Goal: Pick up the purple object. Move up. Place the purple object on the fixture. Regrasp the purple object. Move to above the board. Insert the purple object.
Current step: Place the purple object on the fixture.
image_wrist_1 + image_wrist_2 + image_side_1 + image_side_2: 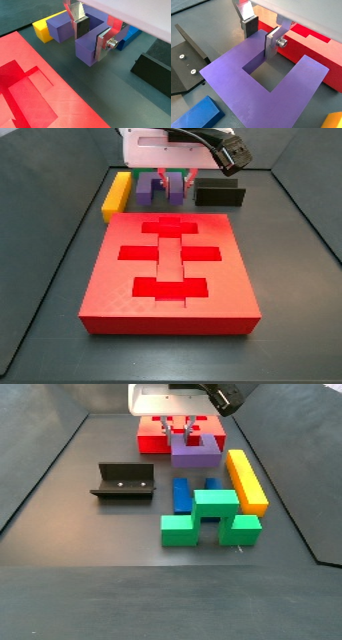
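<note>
The purple object (pixel 244 95) is a U-shaped block held up off the dark floor, just past one short end of the red board (pixel 167 263); it also shows in a wrist view (pixel 83 52) and in both side views (pixel 195 452). My gripper (pixel 260 39) stands low over it, shut on one arm of the U. One finger is in the notch and the second is against the arm's outer face. The same grasp shows in a wrist view, gripper (pixel 91 36). The fixture (pixel 123 481) stands apart on the floor, empty.
A yellow bar (pixel 245 479) lies beside the purple object. A blue block (pixel 182 492) and a green block (pixel 207 519) sit further out. The floor is ringed by dark sloping walls (pixel 60 268). The fixture (pixel 152 72) is close to the gripper's side.
</note>
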